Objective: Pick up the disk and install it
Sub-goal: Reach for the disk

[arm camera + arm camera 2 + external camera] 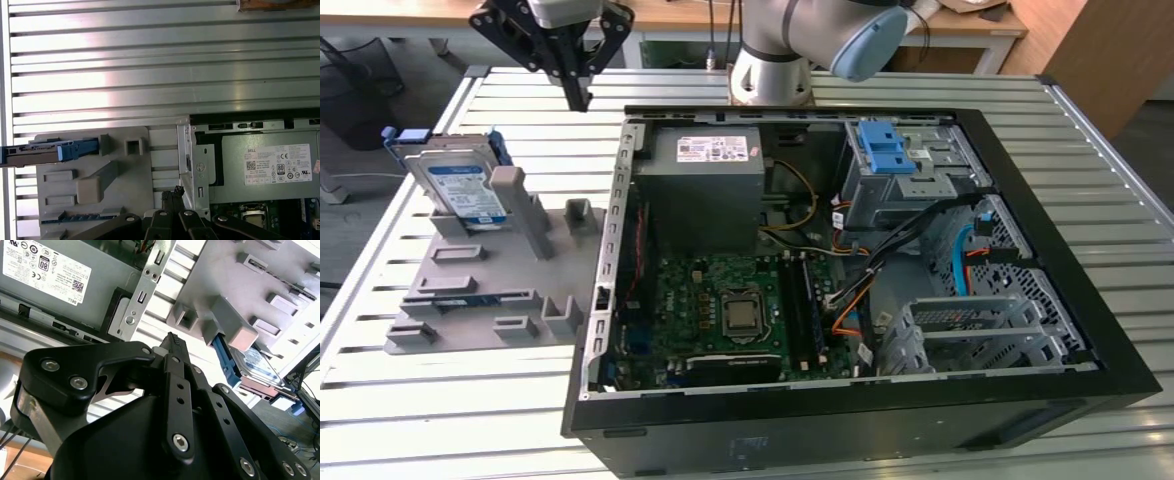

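Slats of pale metal make up the worktop (427,420). On it we see an open black computer case (854,440), with a grey fixture plate (467,290) just beside it on the exterior view's left. The disk (460,190) stands on edge in a slot at the far end of that plate, clipped in its blue carrier. The gripper (575,100) hangs above the worktop near the case's far corner, apart from the disk. Its fingers are pressed together tip to tip and we see nothing between them. In the first wrist view the gripper (176,191) lies by the case's edge, near the grey power supply (270,165), and the disk (50,152) is off to the side.
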### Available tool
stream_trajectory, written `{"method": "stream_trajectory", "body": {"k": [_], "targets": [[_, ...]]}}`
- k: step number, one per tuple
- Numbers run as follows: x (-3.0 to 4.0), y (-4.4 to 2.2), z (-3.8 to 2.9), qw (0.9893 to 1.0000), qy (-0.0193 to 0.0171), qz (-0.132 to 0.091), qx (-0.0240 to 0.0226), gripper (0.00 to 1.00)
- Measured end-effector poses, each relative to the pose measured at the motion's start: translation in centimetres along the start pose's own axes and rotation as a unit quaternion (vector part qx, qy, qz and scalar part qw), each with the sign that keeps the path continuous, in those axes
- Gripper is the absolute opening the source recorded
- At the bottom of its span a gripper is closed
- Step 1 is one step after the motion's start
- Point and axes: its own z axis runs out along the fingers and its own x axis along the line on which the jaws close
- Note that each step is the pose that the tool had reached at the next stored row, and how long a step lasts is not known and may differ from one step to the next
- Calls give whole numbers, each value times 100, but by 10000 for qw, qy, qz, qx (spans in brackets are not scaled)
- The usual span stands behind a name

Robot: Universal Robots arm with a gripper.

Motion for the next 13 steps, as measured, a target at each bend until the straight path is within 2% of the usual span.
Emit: {"method": "stream_trajectory", "body": {"k": [13], "targets": [[47, 8, 4, 10000, 0, 0, 0, 11]]}}
